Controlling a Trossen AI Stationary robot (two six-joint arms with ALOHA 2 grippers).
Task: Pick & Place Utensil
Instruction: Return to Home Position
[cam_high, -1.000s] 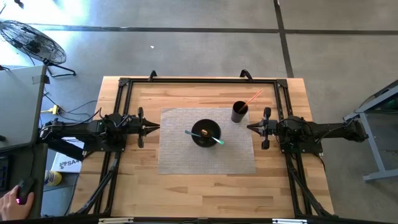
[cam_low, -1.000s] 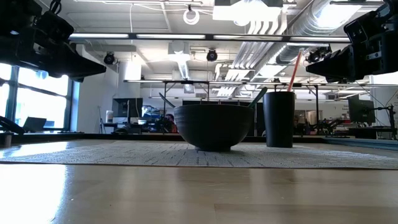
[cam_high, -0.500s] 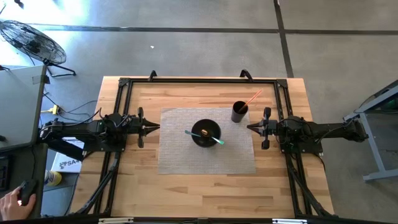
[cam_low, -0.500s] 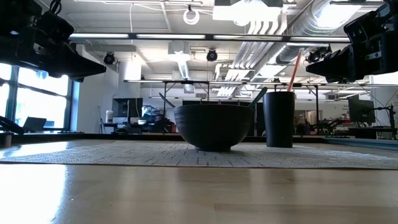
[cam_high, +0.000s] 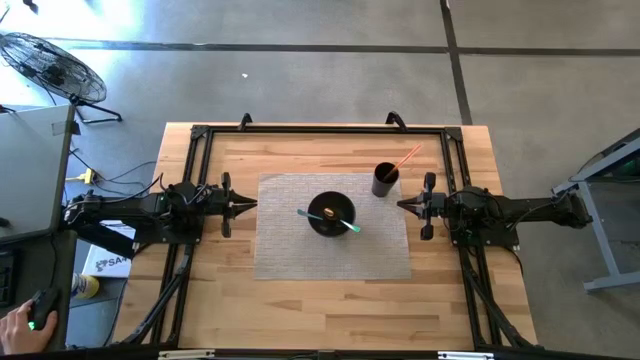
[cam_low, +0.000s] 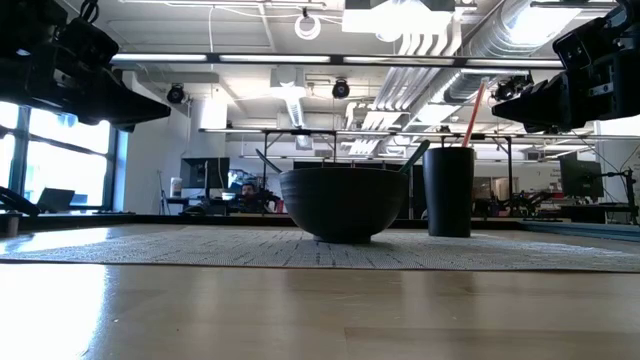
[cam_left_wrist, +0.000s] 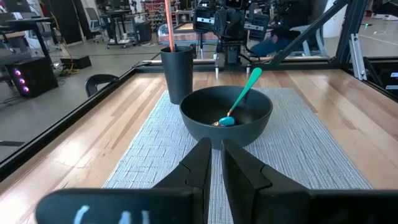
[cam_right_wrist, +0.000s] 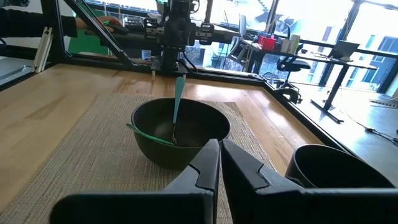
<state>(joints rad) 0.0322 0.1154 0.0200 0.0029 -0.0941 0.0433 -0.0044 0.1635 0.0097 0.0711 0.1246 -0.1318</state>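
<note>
Your left pincer (cam_high: 250, 204) and right pincer (cam_high: 402, 205) both sit closed and empty by opposite edges of the mat (cam_high: 290, 255). The spoon (cam_high: 349, 226) lies in the bowl (cam_high: 316, 226); the straw (cam_high: 406, 159) stands in the cup (cam_high: 381, 187).

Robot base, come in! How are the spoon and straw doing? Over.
Left gripper shut, at mat's left edge; right gripper shut, at its right edge. Green spoon in black bowl, orange straw in black cup. Nothing in the way.

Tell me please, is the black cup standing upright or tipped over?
Upright. In the low view the black cup stands straight on its base, its open top upward, and the orange straw leans out of it.
</note>
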